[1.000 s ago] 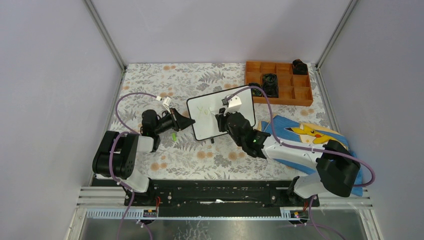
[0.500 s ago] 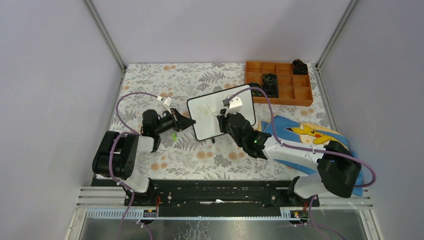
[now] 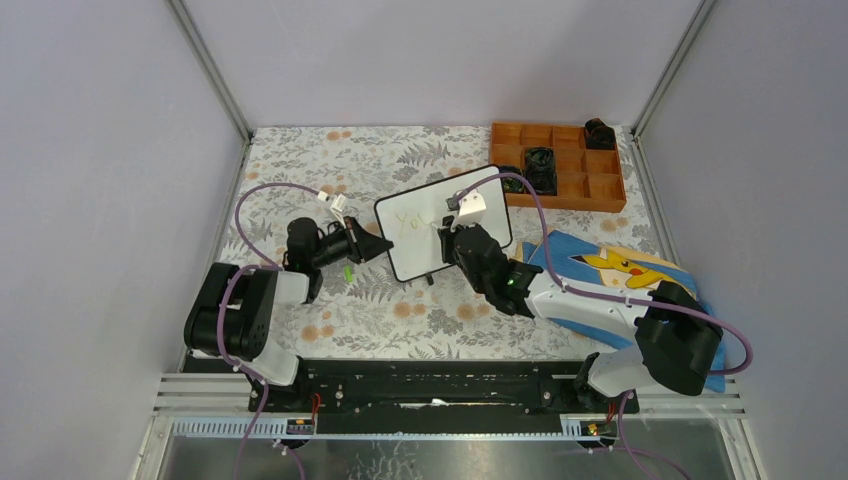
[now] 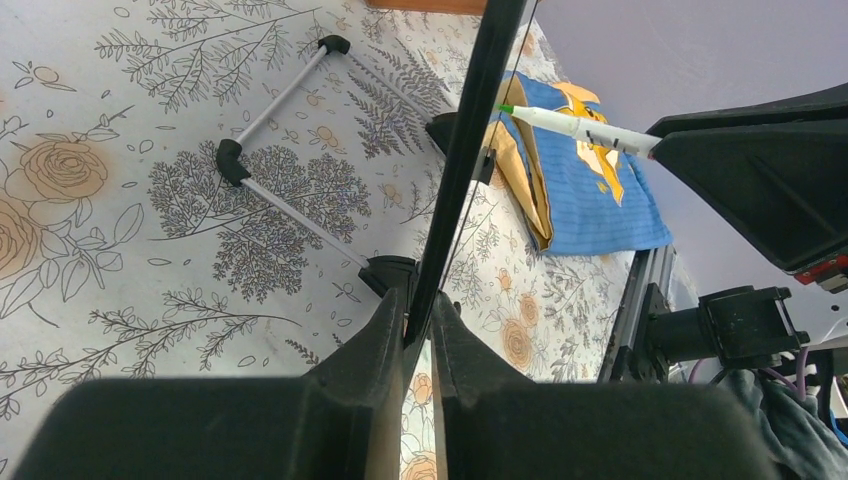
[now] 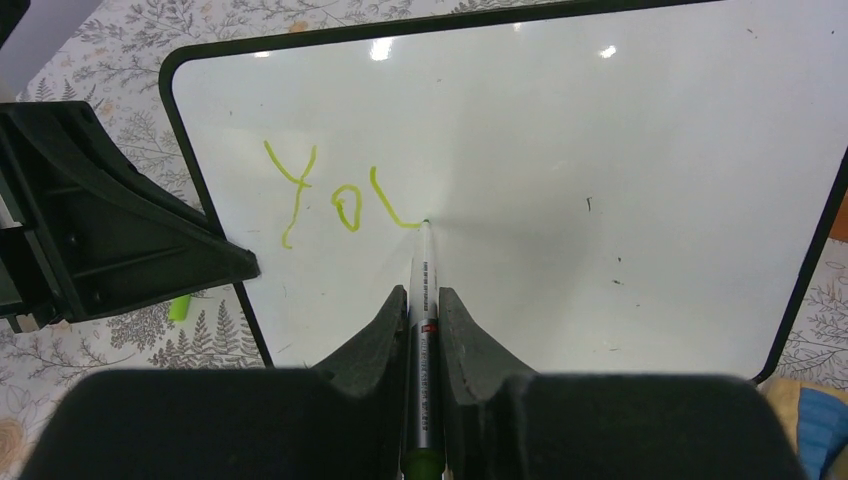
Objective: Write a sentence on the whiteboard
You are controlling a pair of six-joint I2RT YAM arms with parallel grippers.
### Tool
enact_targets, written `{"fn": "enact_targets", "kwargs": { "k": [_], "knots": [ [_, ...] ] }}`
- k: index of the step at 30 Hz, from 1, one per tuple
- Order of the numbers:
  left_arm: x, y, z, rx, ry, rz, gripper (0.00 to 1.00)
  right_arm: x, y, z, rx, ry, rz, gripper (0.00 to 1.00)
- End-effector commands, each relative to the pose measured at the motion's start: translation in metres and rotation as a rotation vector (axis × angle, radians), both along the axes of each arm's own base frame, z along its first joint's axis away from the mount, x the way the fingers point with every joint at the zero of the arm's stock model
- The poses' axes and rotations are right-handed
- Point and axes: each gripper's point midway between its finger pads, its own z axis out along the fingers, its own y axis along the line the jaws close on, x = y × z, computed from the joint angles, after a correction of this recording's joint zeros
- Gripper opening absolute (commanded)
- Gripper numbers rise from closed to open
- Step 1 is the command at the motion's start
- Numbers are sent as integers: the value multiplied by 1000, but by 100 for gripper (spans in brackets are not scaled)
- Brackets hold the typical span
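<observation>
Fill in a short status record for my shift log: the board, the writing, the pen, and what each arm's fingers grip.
whiteboard: stands on the floral table
sentence: green "Yo" and a started third letter; unfinished
marker: tip touching the board at the end of that last stroke
left fingers: shut on the whiteboard's frame edge
right fingers: shut on the marker

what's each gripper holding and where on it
The right gripper clamps the marker by its barrel; the left gripper pinches the whiteboard by its black-framed side edge.
</observation>
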Motion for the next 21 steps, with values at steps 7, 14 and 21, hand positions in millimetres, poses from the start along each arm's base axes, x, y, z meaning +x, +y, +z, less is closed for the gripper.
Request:
{"fn": "enact_targets", "kwargs": {
  "k": [7,14,21],
  "knots": [
    [-1,-2,-14,75,30,-8,0,18,3,39,37,-75,-46,0],
    [-2,-3,-15,83,31,-13,0,23,7,41,36,-79,-43,0],
    [-1,-2,-15,86,29,-10,0,27,11,46,45,-87,-44,0]
  ]
}}
